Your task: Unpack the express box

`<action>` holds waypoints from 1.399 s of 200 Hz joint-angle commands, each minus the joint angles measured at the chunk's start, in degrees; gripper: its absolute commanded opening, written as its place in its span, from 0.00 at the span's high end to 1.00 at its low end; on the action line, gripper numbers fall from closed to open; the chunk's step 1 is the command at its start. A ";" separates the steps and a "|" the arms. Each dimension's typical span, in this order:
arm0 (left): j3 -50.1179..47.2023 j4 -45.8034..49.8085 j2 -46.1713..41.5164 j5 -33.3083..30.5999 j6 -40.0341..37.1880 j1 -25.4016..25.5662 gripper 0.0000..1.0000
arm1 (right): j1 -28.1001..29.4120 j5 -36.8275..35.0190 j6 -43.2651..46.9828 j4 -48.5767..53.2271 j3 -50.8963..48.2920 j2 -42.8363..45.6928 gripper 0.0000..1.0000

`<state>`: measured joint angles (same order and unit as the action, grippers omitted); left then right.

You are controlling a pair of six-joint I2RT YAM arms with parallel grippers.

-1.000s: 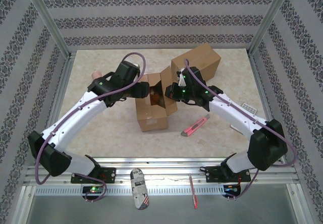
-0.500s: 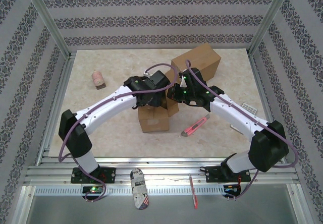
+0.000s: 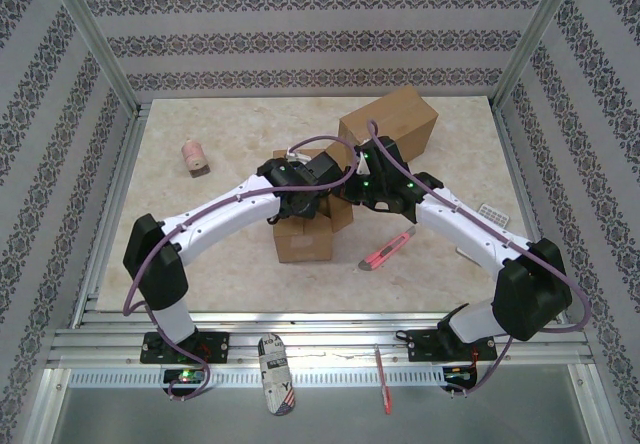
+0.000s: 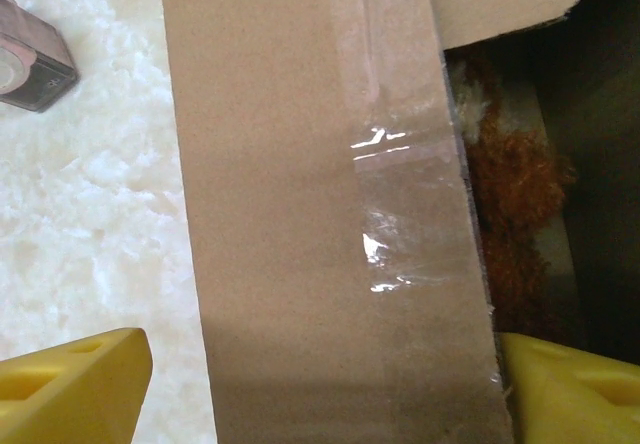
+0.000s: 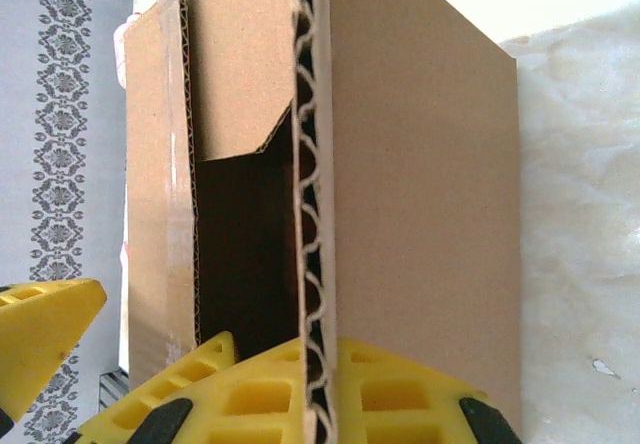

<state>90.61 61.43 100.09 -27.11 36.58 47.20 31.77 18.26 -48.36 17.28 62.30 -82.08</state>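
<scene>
Two signs are telling me the opening part is over. Nearest me the box cutter [image 3: 387, 252] is lying idle on the table [image 3: 230, 276], and just beyond it the express box [image 3: 303, 239] is standing open at the top, with cut tape showing on one flap. What I am judging as left is the emptying itself: an orange fuzzy item [image 4: 515, 209] is sitting down inside the box, not yet lifted out. Whether anything is lying beneath it I cannot tell.

I am using the right gripper [image 5: 315, 364] as a clamp. Its jaws are pressed together on the corrugated edge of the flap [image 5: 420, 194] on the robot's right side, holding it back from the opening.

The left gripper [image 4: 320, 394] is hanging over the box with its jaws spread wide. They are straddling the taped flap [image 4: 320, 214] rather than the contents. One finger is sitting over bare table, the other over the dark cavity, just beside the orange fuzz. So the item is lying outside the jaws, past the cavity-side finger and lower down. I am judging that this gripper needs shifting toward the cavity before closing.

Farther back, a second carton [image 3: 390, 122] is standing closed, close behind the open box. Whether they are touching I cannot tell. A tape roll [image 3: 194, 157] is resting well off to the left.
</scene>
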 commanded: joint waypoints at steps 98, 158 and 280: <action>1.59 6.66 -1.49 -11.55 1.26 0.61 0.49 | -1.53 -0.90 -0.66 -2.54 -3.54 4.20 1.00; 2.99 10.08 -2.95 -14.68 1.10 0.52 0.66 | -3.01 -1.61 -0.23 -1.63 -5.02 5.60 1.00; 0.41 9.51 -6.31 -13.55 -0.64 -1.15 0.85 | -4.66 -2.09 0.11 -0.86 -6.58 7.55 1.00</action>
<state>93.12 66.37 96.60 -38.79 38.00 47.90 28.60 18.70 -49.58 15.42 56.55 -76.42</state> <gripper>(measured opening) 0.104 0.062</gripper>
